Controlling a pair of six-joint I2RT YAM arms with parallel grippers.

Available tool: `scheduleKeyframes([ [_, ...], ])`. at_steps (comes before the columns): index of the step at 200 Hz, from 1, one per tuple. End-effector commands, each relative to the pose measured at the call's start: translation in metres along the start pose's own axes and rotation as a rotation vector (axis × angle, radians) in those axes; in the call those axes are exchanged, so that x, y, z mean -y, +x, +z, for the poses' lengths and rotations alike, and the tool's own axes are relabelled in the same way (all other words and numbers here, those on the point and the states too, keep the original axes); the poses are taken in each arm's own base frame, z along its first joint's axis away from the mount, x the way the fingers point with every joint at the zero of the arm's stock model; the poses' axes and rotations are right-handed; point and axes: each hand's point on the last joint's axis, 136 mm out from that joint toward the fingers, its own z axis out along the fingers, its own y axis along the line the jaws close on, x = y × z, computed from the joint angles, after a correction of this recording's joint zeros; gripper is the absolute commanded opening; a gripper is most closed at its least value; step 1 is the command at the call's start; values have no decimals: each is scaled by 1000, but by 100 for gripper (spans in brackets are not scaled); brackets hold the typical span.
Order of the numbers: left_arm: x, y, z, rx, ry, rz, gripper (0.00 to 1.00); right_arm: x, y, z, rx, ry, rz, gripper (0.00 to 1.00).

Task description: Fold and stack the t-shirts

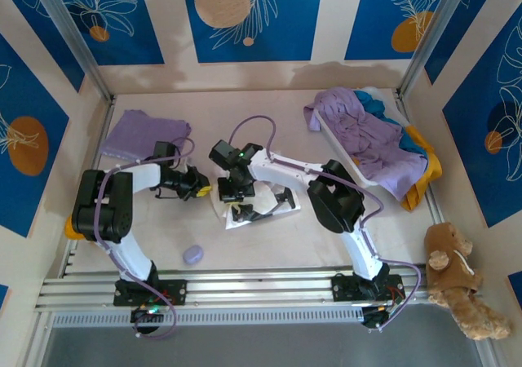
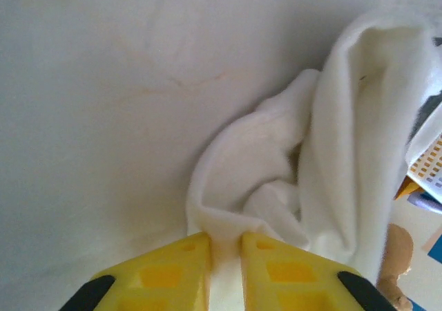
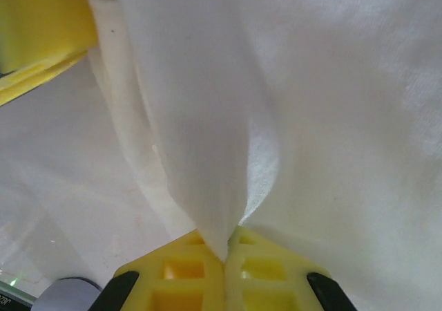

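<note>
Left tool (image 2: 226, 247) closes on and right tool (image 3: 226, 254) pinches white t-shirt (image 2: 345, 117); overhead adds lavender t-shirt (image 1: 367, 143)

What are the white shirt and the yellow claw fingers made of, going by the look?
White t-shirt: soft matte knit, probably cotton; it bunches in rounded folds and shows a fine fuzzy texture. Left claw fingers: hard yellow plastic, seemingly; smooth moulded faces with square recesses and a slight sheen.

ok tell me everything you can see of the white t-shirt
The white t-shirt is soft cloth with black printed patches, crumpled in loose folds on the table between the two arms, not laid flat. The yellow left fingers are closing on one fold of it and the right fingers are shut on another.
</note>
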Motion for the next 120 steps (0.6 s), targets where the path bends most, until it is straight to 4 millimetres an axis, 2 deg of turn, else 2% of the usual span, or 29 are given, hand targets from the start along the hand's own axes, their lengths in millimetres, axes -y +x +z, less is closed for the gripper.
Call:
scheduleKeyframes([
  [1,18,-1,1,-14,57,24,7,-13,-2,-20,41,-71,0,0],
  [30,26,3,8,-33,82,20,0,-13,-4,-22,52,-89,10,0],
  [63,35,6,17,-51,82,32,0,-16,-5,-25,74,-126,13,0],
  [93,25,6,24,-55,37,14,0,-14,-5,-28,80,-126,17,0],
  [120,11,5,23,-38,-38,29,0,-15,-7,-33,97,-162,29,0],
])
